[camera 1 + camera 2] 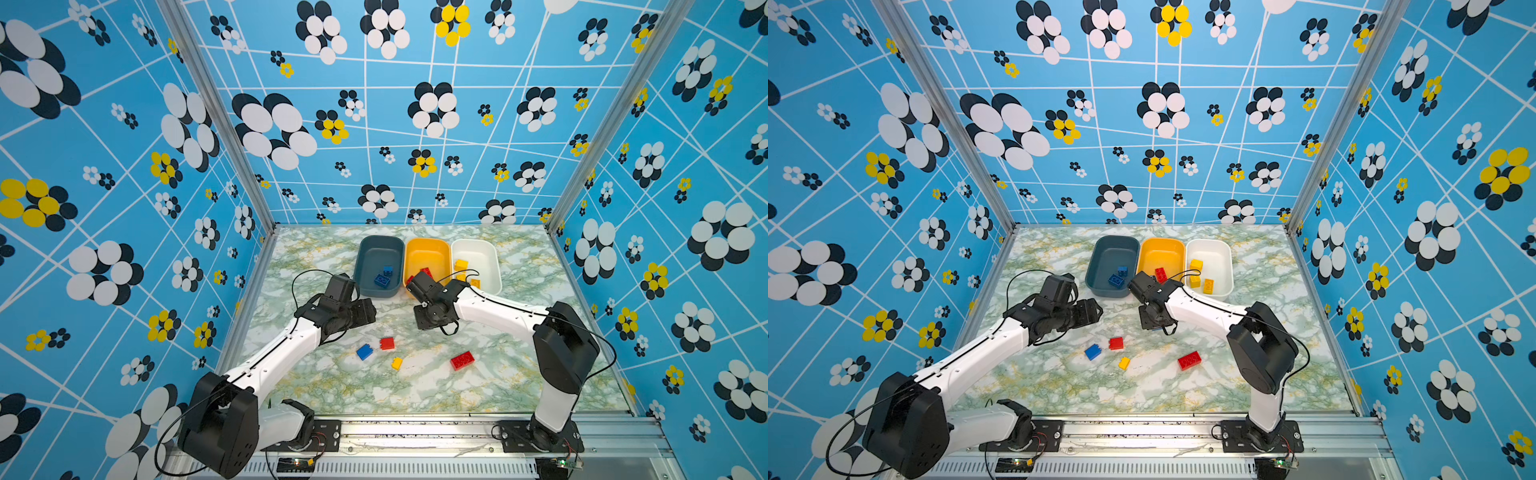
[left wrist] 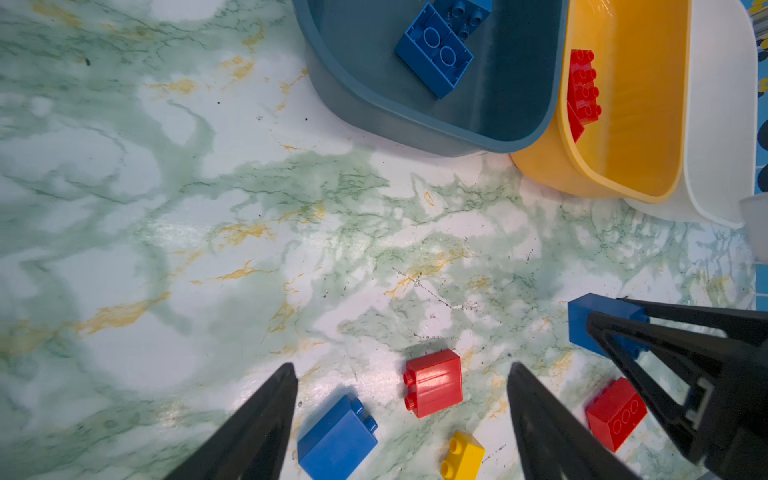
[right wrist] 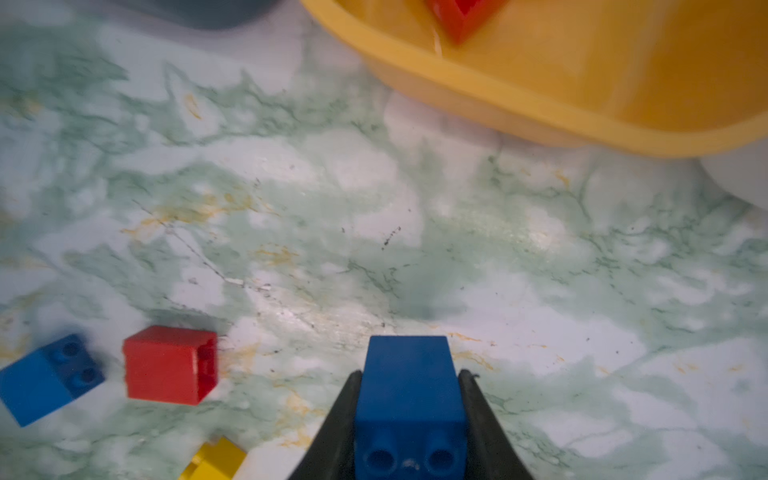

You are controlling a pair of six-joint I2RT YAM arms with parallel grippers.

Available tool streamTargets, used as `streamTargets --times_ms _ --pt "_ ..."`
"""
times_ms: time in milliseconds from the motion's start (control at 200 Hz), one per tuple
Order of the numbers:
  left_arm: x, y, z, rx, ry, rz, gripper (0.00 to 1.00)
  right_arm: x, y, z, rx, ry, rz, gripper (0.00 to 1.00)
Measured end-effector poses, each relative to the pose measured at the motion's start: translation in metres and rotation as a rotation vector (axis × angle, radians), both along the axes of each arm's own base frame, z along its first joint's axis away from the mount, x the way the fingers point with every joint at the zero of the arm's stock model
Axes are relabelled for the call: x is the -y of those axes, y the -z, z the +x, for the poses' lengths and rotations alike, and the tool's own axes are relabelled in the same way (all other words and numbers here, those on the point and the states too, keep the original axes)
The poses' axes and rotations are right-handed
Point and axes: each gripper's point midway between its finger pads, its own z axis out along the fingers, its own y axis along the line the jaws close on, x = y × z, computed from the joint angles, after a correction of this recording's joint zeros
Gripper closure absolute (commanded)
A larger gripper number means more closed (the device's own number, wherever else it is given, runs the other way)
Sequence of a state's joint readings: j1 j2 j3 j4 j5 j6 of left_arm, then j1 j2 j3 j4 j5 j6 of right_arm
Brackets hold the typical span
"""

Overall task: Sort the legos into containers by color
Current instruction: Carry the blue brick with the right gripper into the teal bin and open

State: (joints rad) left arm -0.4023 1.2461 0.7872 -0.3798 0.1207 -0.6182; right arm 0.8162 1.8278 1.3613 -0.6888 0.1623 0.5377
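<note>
item: blue brick [image 3: 409, 399] | where: clamped by its flat sides in right tool [image 3: 411, 376] | handling: judged light, rigid, slick; grip smooth faces, not studs | bin: teal tub [image 1: 376, 249], just beyond that tool | other: left tool [image 2: 402, 370] spread, empty, near loose red brick [image 2: 434, 382]

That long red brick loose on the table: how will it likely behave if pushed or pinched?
The long red brick looks like rigid moulded plastic, so it should keep its shape in a pinch. Flat-sided and low, it would probably slide rather than roll on the glossy table. Small, so probably light.
</note>
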Motion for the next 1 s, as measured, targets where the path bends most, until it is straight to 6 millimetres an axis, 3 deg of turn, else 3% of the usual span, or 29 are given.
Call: streamTargets --times_ms 235,340,555,805,879,999 --pt "-0.004 0.002 -0.002 -0.004 -0.008 -0.001 0.18 -0.053 -0.075 0.046 0.134 -0.032 0.150 0.74" --pt "-0.005 0.000 -0.003 0.005 -0.010 -0.005 0.18 -0.079 -0.090 0.070 0.180 -0.054 0.187 0.74" --pt "-0.013 -0.001 -0.009 0.017 -0.028 -0.012 0.18 -0.126 -0.072 0.111 0.182 -0.101 0.211 0.73" --pt "-0.016 0.004 -0.013 0.005 -0.032 -0.008 0.18 -0.144 -0.035 0.145 0.157 -0.103 0.224 0.71" --pt "-0.016 0.004 -0.013 0.004 -0.034 -0.007 0.18 -0.146 -0.028 0.152 0.148 -0.101 0.235 0.67" --pt "-0.017 0.004 -0.013 0.003 -0.037 -0.007 0.18 -0.146 -0.020 0.158 0.133 -0.092 0.253 0.49"
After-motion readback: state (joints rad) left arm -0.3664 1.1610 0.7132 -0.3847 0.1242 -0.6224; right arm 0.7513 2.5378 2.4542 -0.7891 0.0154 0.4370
